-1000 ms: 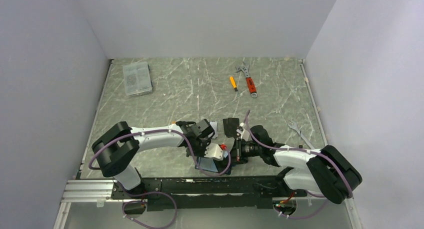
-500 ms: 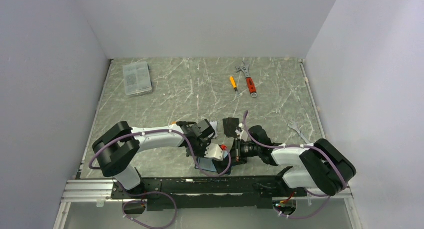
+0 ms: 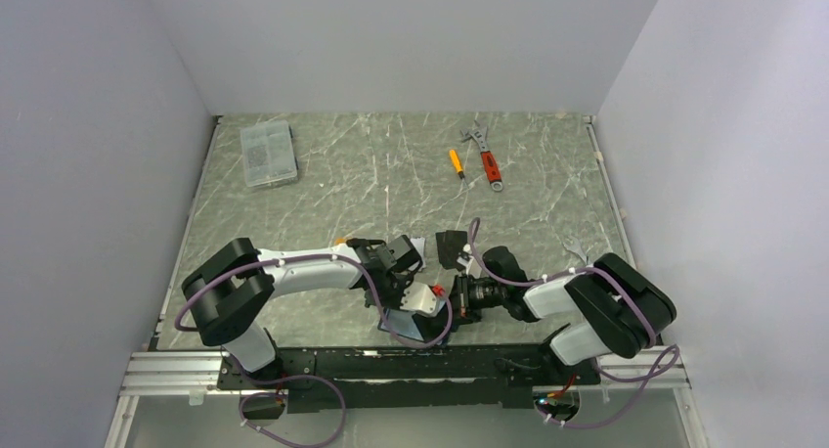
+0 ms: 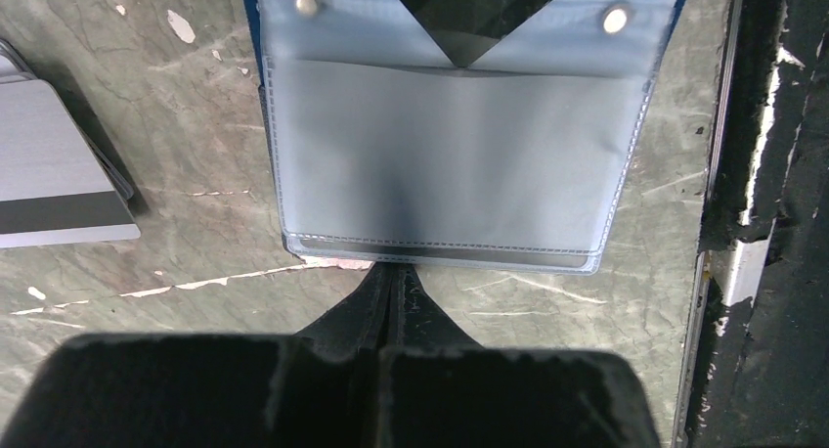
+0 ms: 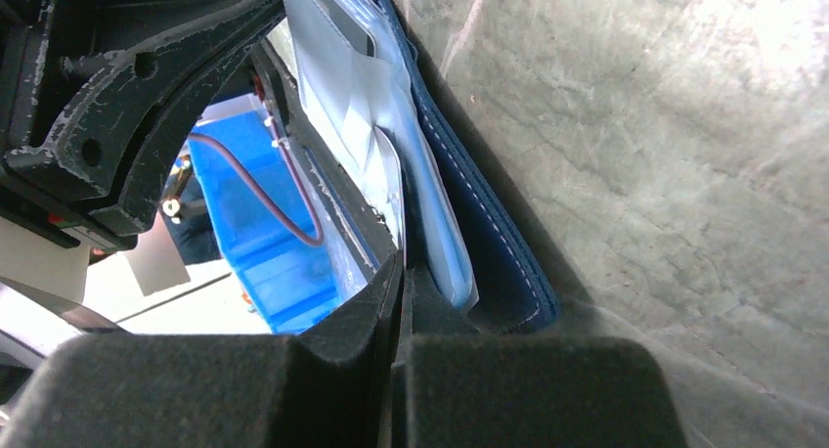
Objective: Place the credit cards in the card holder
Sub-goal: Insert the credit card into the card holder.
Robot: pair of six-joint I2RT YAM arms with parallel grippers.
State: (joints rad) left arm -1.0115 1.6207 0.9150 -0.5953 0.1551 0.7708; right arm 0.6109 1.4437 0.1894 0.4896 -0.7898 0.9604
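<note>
- The navy card holder (image 4: 450, 145) lies open on the table (image 4: 196, 301), near the front edge, with its pale grey-blue pocket facing up.
- The left gripper (image 4: 391, 277) has its fingers pressed together, tips touching the holder's near edge.
- The right gripper (image 5: 401, 272) is closed tight at the holder's rim; whether it pinches a layer is unclear.
- A white-grey striped card (image 4: 54, 174) lies just beside the holder.

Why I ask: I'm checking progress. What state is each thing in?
Holder: open, lying flat on the table.
Striped card: flat on the table, outside the holder.
Left gripper: shut, tips at the holder's near edge.
Right gripper: shut, tips against the holder's side.
</note>
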